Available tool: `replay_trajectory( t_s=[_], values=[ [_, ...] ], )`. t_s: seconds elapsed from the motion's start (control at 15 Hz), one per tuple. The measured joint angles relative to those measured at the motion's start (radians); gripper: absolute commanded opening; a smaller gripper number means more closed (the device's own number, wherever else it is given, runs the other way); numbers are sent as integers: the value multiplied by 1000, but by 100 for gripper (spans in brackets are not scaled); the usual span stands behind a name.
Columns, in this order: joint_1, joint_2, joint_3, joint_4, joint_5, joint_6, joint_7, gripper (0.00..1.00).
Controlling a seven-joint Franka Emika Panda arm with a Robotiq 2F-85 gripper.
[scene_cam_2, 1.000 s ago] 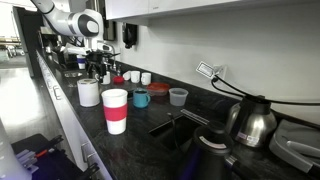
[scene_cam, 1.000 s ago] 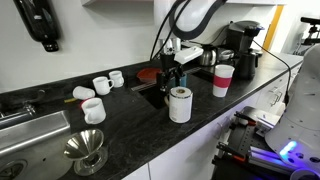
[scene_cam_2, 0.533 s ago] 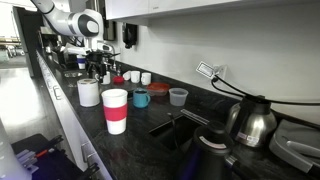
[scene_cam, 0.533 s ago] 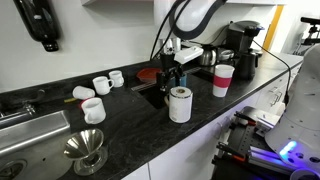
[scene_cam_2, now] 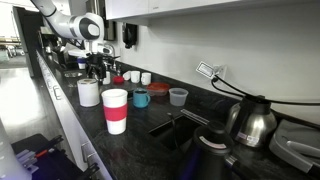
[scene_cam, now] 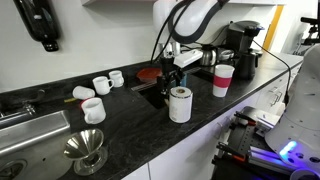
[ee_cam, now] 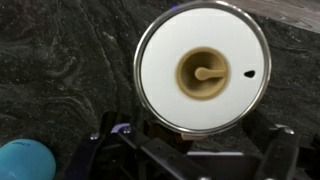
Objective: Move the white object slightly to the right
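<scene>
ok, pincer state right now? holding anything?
Pincer: looks open, holding nothing. Its fingers are spread wide in the wrist view, and it hangs just above the white canister without gripping it.

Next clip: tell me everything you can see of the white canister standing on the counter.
The white canister is a plain upright cylinder with a metal-rimmed lid. It stands on the dark speckled counter near the front edge. From the wrist view, its flat round top has a tan recessed knob at the centre and a small dark mark beside it. The red-banded cup stands apart from it. The gripper hovers just above and behind it with its fingers spread; contact cannot be confirmed.
</scene>
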Motion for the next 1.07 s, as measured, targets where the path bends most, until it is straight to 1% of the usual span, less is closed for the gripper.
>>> replay_trajectory(
  t_s=[0.73, 0.8, 0.87, 0.93, 1.0, 1.07],
  values=[
    [0, 40, -2, 0, -8, 27, 23, 100],
    [0, 41, -3, -1, -11, 27, 26, 98],
    [0, 42, -5, -2, -14, 27, 30, 74],
    [0, 42, -7, -2, -19, 27, 33, 73],
    [0, 42, -8, -2, -24, 28, 35, 69],
    [0, 42, -10, -2, -26, 30, 35, 60]
  ],
)
